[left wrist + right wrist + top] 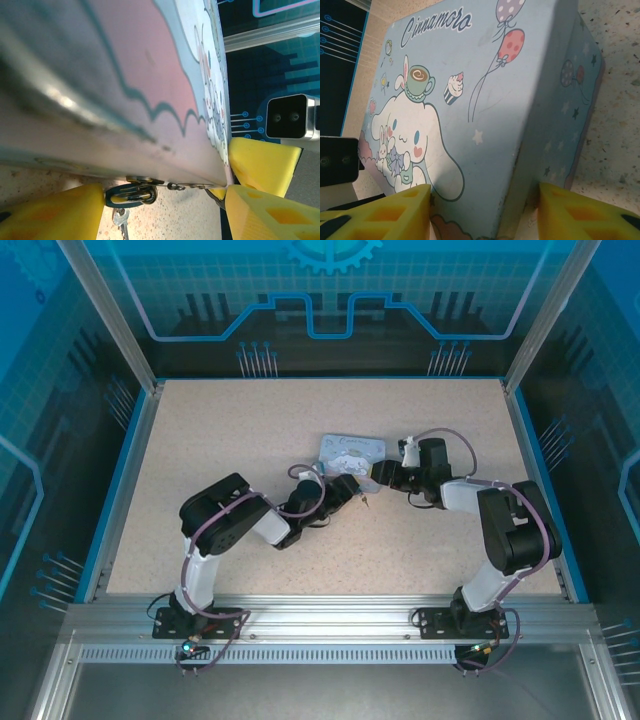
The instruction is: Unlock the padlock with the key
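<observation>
**A:** Where did we log the padlock (131,194)?

**B:** At the lower edge of the Cinnamoroll tin (470,100), low against the tabletop (220,440). It was dark with a brassy glint. The key (120,221) dangled just under it, thin and silvery. We could not tell whether it sat in the keyhole.

**A:** And the hands?

**B:** The left gripper (162,205) was spread wide and held nothing. The padlock lay between its yellow fingers, just beside one of them. The right gripper (484,200) straddled a corner of the tin, fingers about half open. We could not tell whether they pressed on it.

**A:** What did we note on technique?

**B:** We judged the step in hand to be taking the key.
- Pinch its head, not the padlock body.
- Close slowly, since so small a piece could swing or slip aside.
- Have the right arm steady the tin so it does not slide.
- Then twist about the key's own axis.

**A:** What about the surface and the room?

**B:** The tabletop was flat, speckled beige and edged in blue. An aluminium frame (110,315) with blue printed panels (330,285) enclosed it. In the top view both wrists crowded the tin, so we reckoned there was little room to turn.
</observation>
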`<state>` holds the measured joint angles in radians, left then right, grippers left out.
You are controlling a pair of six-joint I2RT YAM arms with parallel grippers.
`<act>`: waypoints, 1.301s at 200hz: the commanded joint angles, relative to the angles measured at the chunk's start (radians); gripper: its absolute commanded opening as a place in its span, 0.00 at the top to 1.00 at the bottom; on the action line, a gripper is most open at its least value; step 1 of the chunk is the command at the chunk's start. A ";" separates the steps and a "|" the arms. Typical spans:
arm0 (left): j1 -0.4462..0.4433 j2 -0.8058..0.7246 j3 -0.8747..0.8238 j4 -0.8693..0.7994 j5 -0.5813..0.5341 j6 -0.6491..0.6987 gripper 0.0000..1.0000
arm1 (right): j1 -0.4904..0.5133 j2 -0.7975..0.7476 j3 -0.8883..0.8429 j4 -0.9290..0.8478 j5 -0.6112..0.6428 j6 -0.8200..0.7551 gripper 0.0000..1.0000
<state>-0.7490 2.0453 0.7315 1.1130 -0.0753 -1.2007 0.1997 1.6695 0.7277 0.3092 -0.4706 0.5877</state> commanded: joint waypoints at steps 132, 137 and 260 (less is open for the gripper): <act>-0.083 -0.073 -0.095 -0.156 -0.201 0.064 0.41 | 0.072 0.051 -0.001 0.011 -0.093 0.020 0.49; -0.082 -0.079 -0.096 -0.160 -0.206 0.065 0.43 | 0.073 0.052 0.000 0.011 -0.093 0.020 0.49; -0.060 -0.158 -0.139 -0.106 -0.205 0.091 0.46 | 0.072 0.078 0.006 0.027 -0.105 0.029 0.49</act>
<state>-0.8169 1.9079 0.5999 1.0008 -0.2657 -1.1255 0.2554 1.7123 0.7280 0.3687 -0.5602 0.6106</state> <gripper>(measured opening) 0.534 0.514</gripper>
